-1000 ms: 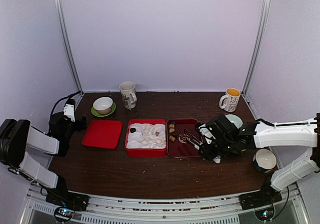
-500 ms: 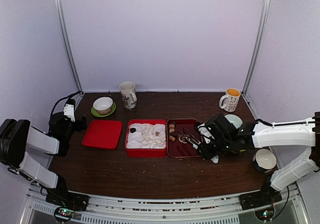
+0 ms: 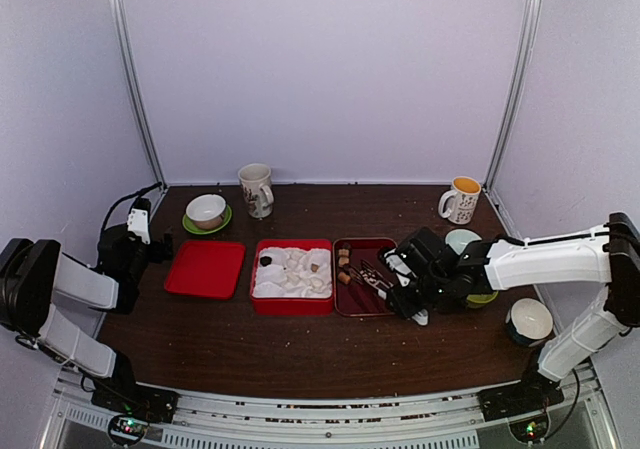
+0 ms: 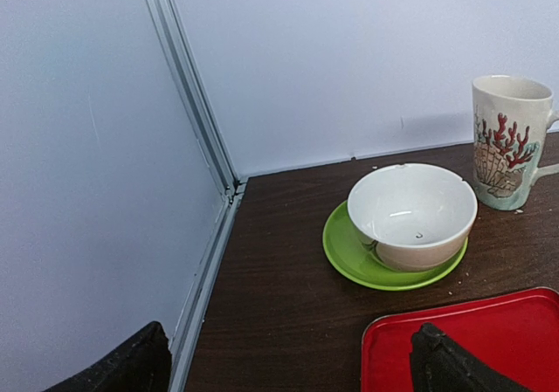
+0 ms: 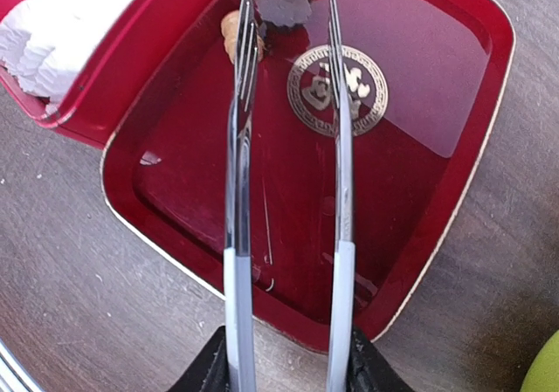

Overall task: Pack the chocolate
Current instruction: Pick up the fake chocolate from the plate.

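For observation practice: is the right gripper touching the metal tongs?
Touching. The right wrist view shows the right gripper with a finger pressed against each handle of the metal tongs.

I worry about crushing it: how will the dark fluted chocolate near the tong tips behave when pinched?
The dark fluted chocolate is tiny and round, so it is probably light and may roll away. The tongs end in thin metal tines, which could slip on or dent it. The red tray looks glossy, so a nudge likely slides it.
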You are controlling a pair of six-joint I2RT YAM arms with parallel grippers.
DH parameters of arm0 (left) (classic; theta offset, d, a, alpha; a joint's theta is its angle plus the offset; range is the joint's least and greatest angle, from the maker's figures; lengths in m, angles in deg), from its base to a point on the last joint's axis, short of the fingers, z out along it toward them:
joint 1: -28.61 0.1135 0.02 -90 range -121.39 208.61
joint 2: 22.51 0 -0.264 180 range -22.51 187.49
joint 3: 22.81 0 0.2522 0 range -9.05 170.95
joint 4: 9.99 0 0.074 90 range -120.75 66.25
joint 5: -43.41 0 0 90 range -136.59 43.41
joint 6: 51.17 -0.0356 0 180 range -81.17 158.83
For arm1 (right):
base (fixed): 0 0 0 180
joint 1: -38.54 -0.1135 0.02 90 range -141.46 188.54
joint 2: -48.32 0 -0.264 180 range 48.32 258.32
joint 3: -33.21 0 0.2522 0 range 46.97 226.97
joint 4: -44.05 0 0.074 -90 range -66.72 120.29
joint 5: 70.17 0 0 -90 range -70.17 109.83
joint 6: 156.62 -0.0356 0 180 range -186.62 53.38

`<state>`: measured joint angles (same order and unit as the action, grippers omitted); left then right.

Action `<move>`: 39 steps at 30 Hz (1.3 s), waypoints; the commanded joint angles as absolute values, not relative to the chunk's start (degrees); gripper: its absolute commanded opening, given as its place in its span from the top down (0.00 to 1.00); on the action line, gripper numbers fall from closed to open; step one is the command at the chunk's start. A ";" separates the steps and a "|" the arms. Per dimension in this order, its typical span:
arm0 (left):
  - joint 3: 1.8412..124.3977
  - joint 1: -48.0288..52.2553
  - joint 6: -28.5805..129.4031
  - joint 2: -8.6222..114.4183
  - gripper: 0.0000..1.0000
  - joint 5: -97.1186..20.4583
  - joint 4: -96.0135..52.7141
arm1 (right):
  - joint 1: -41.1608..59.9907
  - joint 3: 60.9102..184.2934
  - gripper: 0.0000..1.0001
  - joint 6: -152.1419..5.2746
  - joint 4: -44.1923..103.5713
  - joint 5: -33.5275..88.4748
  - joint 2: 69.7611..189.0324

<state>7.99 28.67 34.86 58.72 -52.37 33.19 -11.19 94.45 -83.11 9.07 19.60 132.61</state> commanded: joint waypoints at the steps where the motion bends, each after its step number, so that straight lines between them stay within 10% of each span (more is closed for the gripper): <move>1: 8.80 29.23 35.03 59.05 0.02 -52.61 36.13 | -10.94 97.09 0.62 -81.86 9.55 19.67 133.46; 39: 8.91 29.16 34.99 59.06 0.02 -52.66 36.11 | -10.87 102.22 0.67 -74.61 7.53 22.30 140.67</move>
<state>7.99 28.67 34.86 58.72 -52.37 33.19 -11.19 100.13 -75.35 6.93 23.60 140.15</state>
